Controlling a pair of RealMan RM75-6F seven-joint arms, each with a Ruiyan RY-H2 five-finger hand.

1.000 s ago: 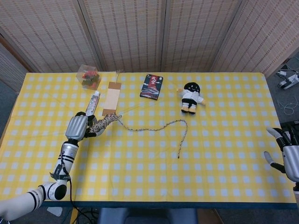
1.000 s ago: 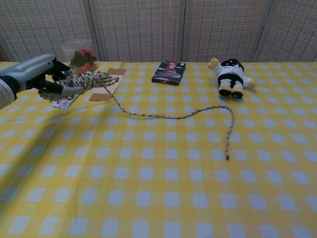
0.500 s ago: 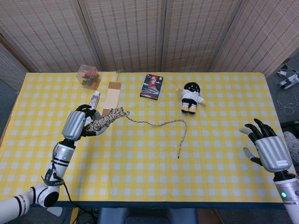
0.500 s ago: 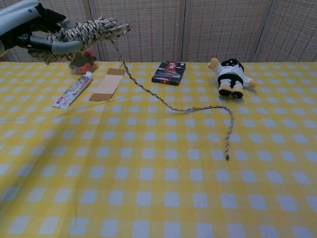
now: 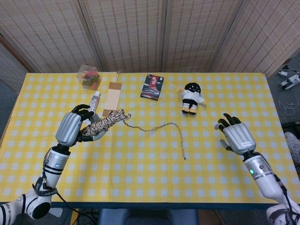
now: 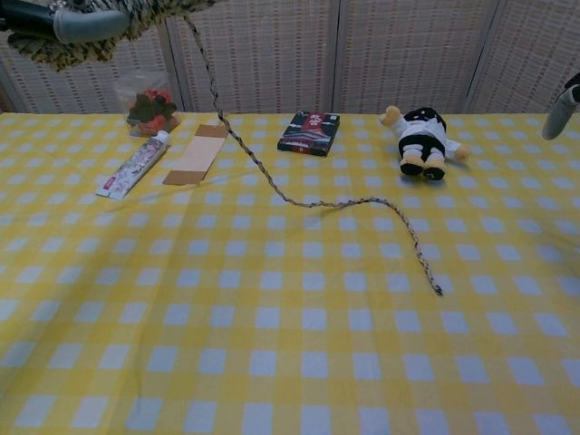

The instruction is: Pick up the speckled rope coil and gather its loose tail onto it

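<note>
1. The speckled rope coil [image 5: 104, 123] was held off the table [image 5: 154, 183], near its left edge, gripped in the left hand [image 5: 71, 127].
2. Its loose tail [image 5: 159, 128] trailed down onto the cloth toward the table's middle.
3. The right hand [image 5: 236, 137] hovered near the right edge, fingers spread, holding nothing.

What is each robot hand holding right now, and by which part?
The left robot hand grips the speckled rope coil around its bundled end; the loose tail trails on the table. The right robot hand holds nothing.
</note>
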